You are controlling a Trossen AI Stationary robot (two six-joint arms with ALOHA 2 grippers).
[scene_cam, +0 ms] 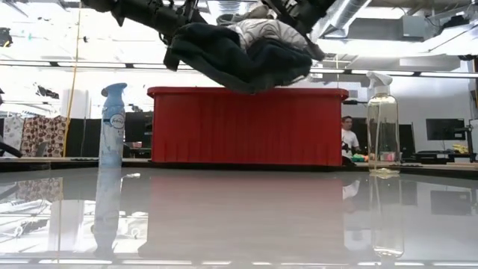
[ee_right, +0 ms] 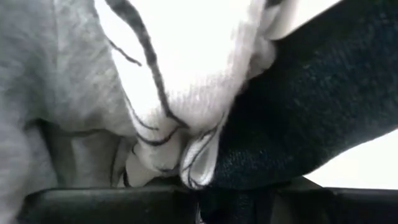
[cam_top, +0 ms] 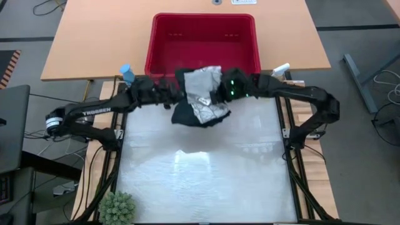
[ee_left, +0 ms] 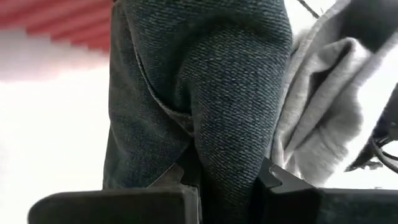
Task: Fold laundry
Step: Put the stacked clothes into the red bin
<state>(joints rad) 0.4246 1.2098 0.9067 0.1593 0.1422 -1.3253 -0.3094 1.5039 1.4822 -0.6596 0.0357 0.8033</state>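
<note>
The laundry [cam_top: 200, 99] hangs as one bundle above the table's far part, just in front of the red basket [cam_top: 203, 17]. It is made up of dark denim jeans [scene_cam: 224, 63], a white cloth with grey lines [ee_right: 186, 74] and a grey cloth [ee_left: 323, 124]. My left gripper [ee_left: 227, 186] is shut on the jeans at the bundle's left side. At the bundle's right side my right gripper [ee_right: 199, 196] is shut on the white cloth. The low view shows the bundle [scene_cam: 246, 52] clear of the table. My left gripper pinches a thick fold of the jeans [ee_left: 224, 143] between its two fingers, coming at it about level from the table's left. The denim is bunched in several layers and lifted clear of the table. My right gripper pinches a gathered bunch of the white cloth [ee_right: 186, 155] between its fingers, with dark denim [ee_right: 261, 155] pressed in beside it. The fingers slant down from the table's right. The cloth is crumpled and lifted clear.
The red basket [scene_cam: 246, 127] stands beyond the table's far edge. A blue spray bottle [cam_top: 127, 73] is at the far left corner and a clear spray bottle [cam_top: 281, 69] at the far right. A small green plant [cam_top: 117, 208] sits at the near left. A person [scene_cam: 347, 138] shows in the room behind.
</note>
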